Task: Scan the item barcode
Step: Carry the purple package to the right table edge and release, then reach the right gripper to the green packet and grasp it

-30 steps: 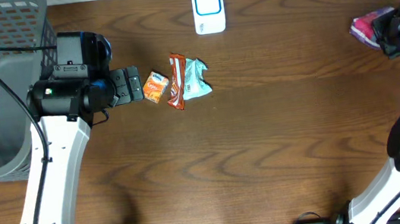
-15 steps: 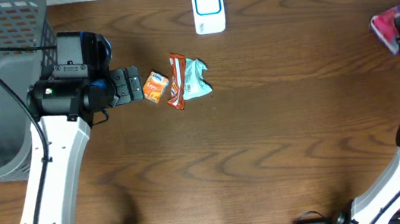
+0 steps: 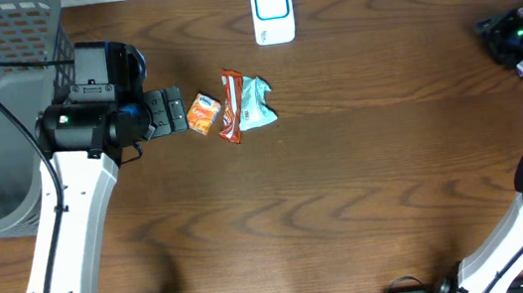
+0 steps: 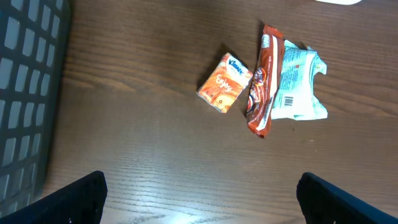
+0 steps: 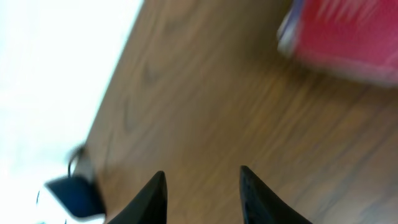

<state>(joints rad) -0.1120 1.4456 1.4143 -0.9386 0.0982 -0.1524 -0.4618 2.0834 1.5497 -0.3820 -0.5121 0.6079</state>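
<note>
On the left wrist camera, the left jaws are spread wide with nothing between them, hanging over bare table [image 4: 155,155]. Nearest, at 12 o'clock from them, lies the orange tissue pack [image 4: 224,83], turned on a slant. Just beside it, toward 1 o'clock, is the red-brown bar [image 4: 263,81]. Its long axis runs 12 to 6, so it points straight away from the jaws and lies across their closing line. Touching the bar's far side is the teal packet [image 4: 298,81], with a printed barcode facing up.

On the overhead, the white scanner [image 3: 272,10] sits beyond this cluster, at about 1 o'clock from it, near the table's far edge.

Farthest off, the right jaws hang at the 3 o'clock edge, well apart from all of this. Their wrist view shows them parted and empty, with a blurred red pack [image 5: 348,31] on the wood toward 1 o'clock.

I judge the left arm much the nearer to the cluster. A short reach toward 1 o'clock would put the bar's narrow width between the jaws.
</note>
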